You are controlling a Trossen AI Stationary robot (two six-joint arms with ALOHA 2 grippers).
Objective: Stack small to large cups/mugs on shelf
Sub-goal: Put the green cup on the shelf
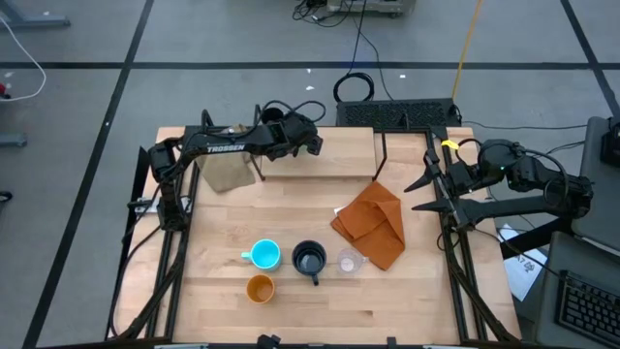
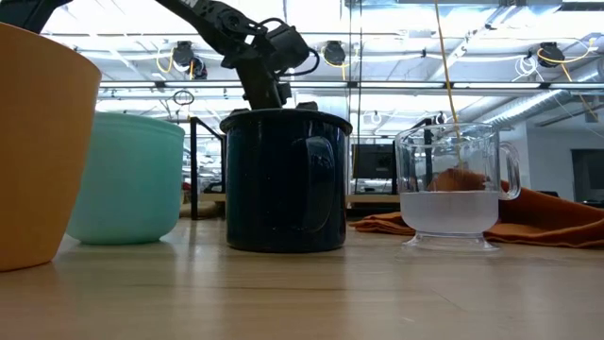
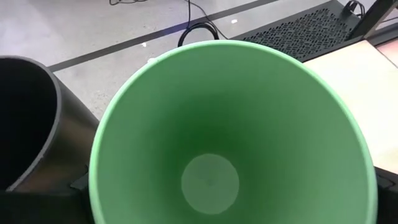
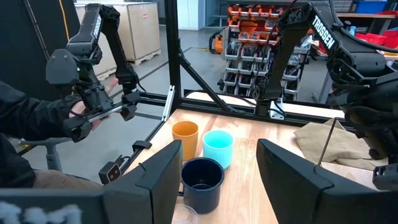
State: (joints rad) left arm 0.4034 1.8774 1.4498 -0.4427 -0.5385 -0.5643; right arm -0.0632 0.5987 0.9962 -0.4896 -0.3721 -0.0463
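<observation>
The green cup (image 3: 230,137) is seen right in front of the left gripper (image 1: 308,138), mouth facing it, with a dark cup (image 3: 28,124) just beside. The jaws are spread wide; whether they squeeze the cup cannot be told, nor whether it is lifted yet for stacking on the shelf (image 1: 339,155). The right gripper (image 4: 217,180) waits half spread, holding nothing, with open room toward the mug (image 4: 202,180), blue cup (image 4: 217,146) and orange cup (image 4: 185,137).

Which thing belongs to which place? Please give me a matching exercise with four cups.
Things:
1. orange cup
2. navy mug
3. clear cup
4. green cup

Places:
a. between the blue mug and the clear cup
b. next to the cloth
c. fills the left wrist view
d. beside the blue mug, outside the row of three

Pairs: 1-d, 2-a, 3-b, 4-c
</observation>
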